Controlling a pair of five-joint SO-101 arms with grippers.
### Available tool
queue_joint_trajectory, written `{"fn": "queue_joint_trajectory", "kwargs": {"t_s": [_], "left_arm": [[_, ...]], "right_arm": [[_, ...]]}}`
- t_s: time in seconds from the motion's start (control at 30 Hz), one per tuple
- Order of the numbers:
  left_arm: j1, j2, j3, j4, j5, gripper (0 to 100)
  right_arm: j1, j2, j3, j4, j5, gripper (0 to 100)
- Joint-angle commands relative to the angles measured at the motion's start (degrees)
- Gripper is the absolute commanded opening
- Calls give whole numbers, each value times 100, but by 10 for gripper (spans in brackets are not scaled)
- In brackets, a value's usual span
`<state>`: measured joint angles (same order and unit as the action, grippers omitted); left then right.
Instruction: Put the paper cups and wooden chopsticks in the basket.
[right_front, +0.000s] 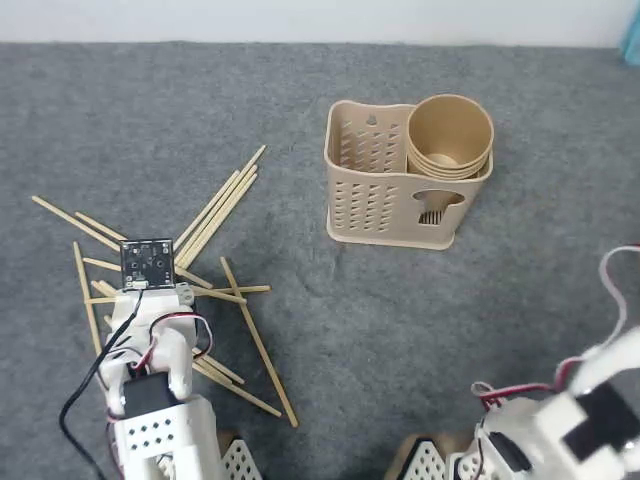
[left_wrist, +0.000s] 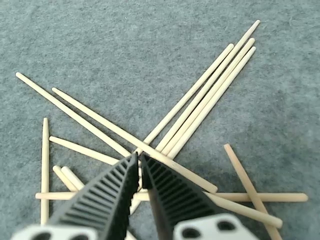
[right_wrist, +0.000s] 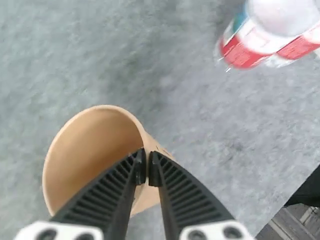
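Looks split between 2 steps. Has the left jaws closed at a crossing among the chopsticks (right_front: 215, 210), strewn on the desk (right_front: 400, 330) well apart from the basket (right_front: 375, 205); cannot tell whether any stick is pinched. Has the right jaws clamped on the rim of 1 paper cup (right_wrist: 85, 150). Next, probably: carry it to the basket and nest it in the stacked paper cups (right_front: 450, 135), which fill the compartment farther from the chopsticks. Leaves the nearer compartment, seemingly empty, for sticks.
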<state>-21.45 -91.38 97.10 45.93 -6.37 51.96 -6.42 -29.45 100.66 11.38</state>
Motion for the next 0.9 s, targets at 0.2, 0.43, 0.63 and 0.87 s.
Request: {"fn": "queue_joint_trajectory", "kwargs": {"t_s": [0.2, 0.43, 0.63, 0.87], "left_arm": [[53, -62, -22, -149, -53, 16], [53, -70, -22, -141, -53, 16], [53, -70, -22, -132, -53, 16], [53, -70, -22, -123, -53, 16]], "right_arm": [[-681, -2949, 2910, -576, -273, 7], [-1077, -4488, 5530, -2308, -237, 7], [-1068, -4655, 7174, -3987, -325, 7], [-796, -4699, 8484, -5429, -484, 10]]}}
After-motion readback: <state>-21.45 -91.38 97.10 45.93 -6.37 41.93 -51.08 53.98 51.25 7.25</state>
